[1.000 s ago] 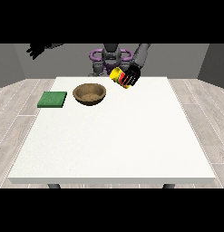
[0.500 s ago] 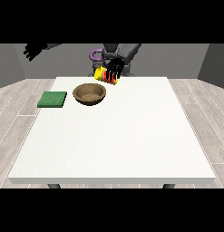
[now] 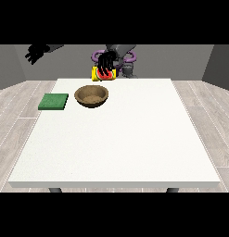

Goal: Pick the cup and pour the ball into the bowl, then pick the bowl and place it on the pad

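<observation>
From where I stand, the hand at the view's right (image 3: 106, 64) has its dark fingers curled down over the yellow cup (image 3: 103, 74), which it holds tipped on its side in the air near the far table edge, with red showing at the cup. The ball I cannot make out. The wooden bowl (image 3: 92, 96) sits on the white table (image 3: 130, 139) at about seven o'clock from the cup, just beside it and lower; the green pad (image 3: 54, 102) lies at nine o'clock from the bowl, near the table's left edge.

I judge this to be the pouring step. The cup looks to hang just behind the bowl's far rim, not squarely over it, so the next move calls for bringing the cup's mouth a little toward the bowl's middle before tipping further.

The other hand (image 3: 36, 53), at the view's left, hangs high and well apart, off past the table's far corner; whether its fingers are spread or curled I cannot tell. The near half of the table offers wide room.
</observation>
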Robot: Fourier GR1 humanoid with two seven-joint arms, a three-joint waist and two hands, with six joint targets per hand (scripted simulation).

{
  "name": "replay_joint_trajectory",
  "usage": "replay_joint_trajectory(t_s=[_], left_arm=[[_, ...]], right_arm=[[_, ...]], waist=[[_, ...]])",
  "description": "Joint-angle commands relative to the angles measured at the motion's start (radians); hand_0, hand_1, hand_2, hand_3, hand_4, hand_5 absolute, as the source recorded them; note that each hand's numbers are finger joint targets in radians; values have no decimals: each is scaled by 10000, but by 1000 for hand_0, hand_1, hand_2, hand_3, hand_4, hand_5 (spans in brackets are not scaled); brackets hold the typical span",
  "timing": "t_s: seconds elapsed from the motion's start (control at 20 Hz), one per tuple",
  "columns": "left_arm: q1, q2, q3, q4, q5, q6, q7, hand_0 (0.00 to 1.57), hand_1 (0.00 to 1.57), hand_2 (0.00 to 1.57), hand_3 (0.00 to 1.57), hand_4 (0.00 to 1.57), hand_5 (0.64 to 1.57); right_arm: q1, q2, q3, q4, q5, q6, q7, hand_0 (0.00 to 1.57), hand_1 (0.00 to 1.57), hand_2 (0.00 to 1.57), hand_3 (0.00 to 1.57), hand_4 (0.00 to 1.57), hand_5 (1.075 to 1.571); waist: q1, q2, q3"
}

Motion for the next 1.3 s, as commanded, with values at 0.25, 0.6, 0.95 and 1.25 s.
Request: replay_joint_trajectory(t_s=[0.25,0.6,0.95,1.25], left_arm=[[647,-12,-1476,-983,-637,-2474,741,195,195,1245,1571,1115,1569],[644,865,133,-2345,-57,-1246,-198,319,319,1496,1545,1105,1570],[1526,1380,4014,-4430,4466,424,-2211,635,635,936,669,1285,1545],[1875,1178,7090,-5808,8895,-614,-3432,0,0,0,0,1092,1571]], right_arm=[[-314,438,537,-251,27,-118,411,0,0,0,341,693,1552],[465,124,102,137,116,-102,-110,0,0,0,143,726,1546],[411,505,-32,-17,366,-1289,23,0,0,0,132,777,1559],[676,717,80,25,651,-1654,-15,0,0,0,0,783,1555]], waist=[[-857,-315,-18],[459,-486,-22],[1836,-544,-128],[2499,-393,-149]])
